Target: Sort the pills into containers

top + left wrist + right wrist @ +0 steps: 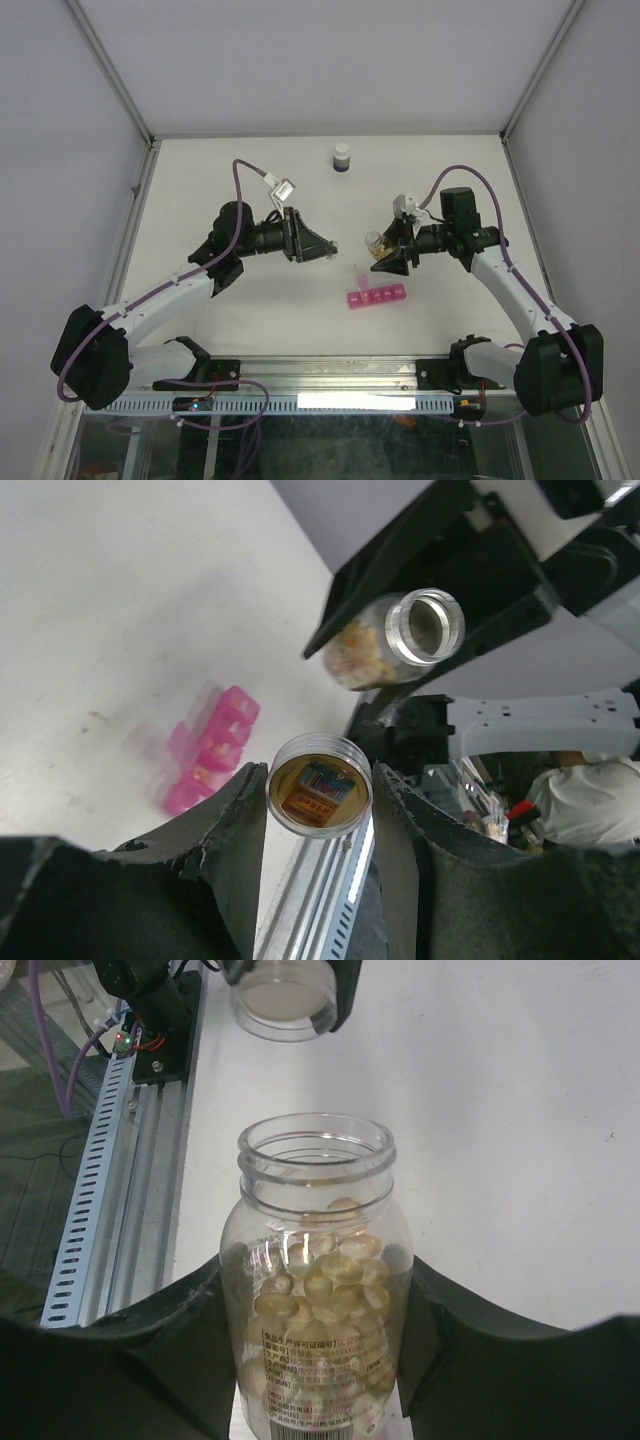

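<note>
1. Matte white tabletop [230, 180]; a dark white-capped bottle [342, 157] stands far back, label unreadable.
2. Right jaws clamp an open clear bottle [315, 1260], its base cut off in the wrist view; left jaws grip a round clear cap [320, 785].
3. Pink translucent organiser [377, 296] lies on the tabletop, apart from both jaws, one lid raised.
4. Pills [325, 1280]: glossy yellow ovals inside the bottle, between the right jaws.

Clear bottle [315, 1160], base (lowest pills [380, 1378] too) past the bottom edge
</note>
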Robot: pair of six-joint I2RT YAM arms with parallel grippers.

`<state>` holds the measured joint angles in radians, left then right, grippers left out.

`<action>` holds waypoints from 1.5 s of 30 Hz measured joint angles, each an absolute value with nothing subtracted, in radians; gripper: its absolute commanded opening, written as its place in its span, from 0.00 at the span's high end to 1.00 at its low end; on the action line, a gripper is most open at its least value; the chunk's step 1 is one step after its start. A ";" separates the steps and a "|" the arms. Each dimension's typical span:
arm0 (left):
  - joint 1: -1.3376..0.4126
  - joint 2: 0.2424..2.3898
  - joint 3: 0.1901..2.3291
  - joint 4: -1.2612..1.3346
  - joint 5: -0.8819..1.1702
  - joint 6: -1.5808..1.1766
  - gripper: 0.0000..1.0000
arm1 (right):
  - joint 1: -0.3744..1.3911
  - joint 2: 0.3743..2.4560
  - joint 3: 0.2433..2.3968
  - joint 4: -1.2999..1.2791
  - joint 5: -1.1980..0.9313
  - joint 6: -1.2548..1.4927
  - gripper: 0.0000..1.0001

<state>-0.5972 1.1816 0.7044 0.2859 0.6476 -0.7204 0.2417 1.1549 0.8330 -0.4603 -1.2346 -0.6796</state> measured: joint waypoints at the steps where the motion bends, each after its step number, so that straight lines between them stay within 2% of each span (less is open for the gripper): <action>1: -0.616 1.182 0.705 0.310 0.656 -0.723 0.77 | 0.242 1.155 0.833 -0.477 -1.233 -0.696 1.00; 12: -0.707 1.237 0.757 0.340 0.634 -0.711 0.77 | 0.247 1.153 0.849 -0.591 -1.187 -0.812 1.00; 45: -0.761 1.368 0.845 0.318 0.594 -0.703 0.77 | 0.365 1.148 0.871 -0.657 -1.047 -0.855 1.00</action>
<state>-0.7609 1.3682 0.8448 0.3180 0.5941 -0.7033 0.3653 1.1477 0.8715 -0.6567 -1.0470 -0.8547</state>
